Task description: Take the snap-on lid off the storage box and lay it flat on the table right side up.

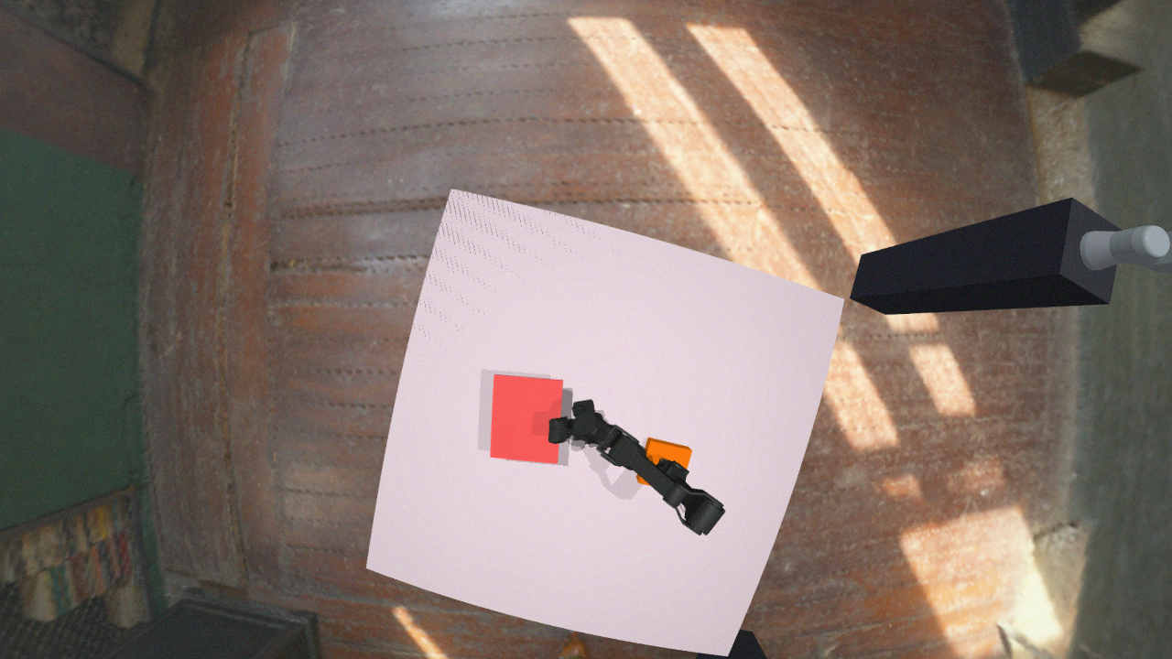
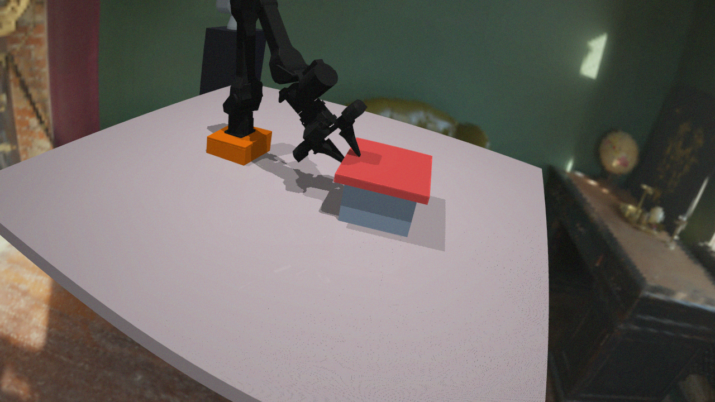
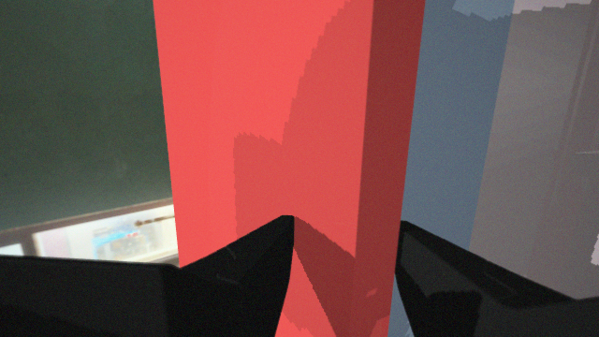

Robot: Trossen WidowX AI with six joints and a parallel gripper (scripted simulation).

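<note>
Green walls and a worn brick-red floor surround the pale desk [image 2: 200, 280] that carries everything I work with. Off its far corner stands a dark block [image 1: 983, 258] with a grey cylinder at its end, and to the right in the exterior view a dark sideboard [image 2: 639, 300] holds small ornaments.

On the desk sits the blue-grey storage box [image 2: 377, 212], right of my base and well inside the desk's edges. The red lid [image 2: 387, 167] lies flat on top of it, overhanging the box walls on the sides I can see.

My arm [image 2: 280, 44] rises from the orange base block [image 2: 237, 144] at the far left part of the desk and bends down toward the box.

My pincer [image 2: 344, 152] is closed onto the lid's edge nearest my base, roughly a third open. One finger [image 3: 253, 262] rests on the lid's top face; the other [image 3: 445, 276] sits under the overhang, beside the box wall. In the wrist view the lid's rim runs straight between them, with their shadow across the red surface.
</note>
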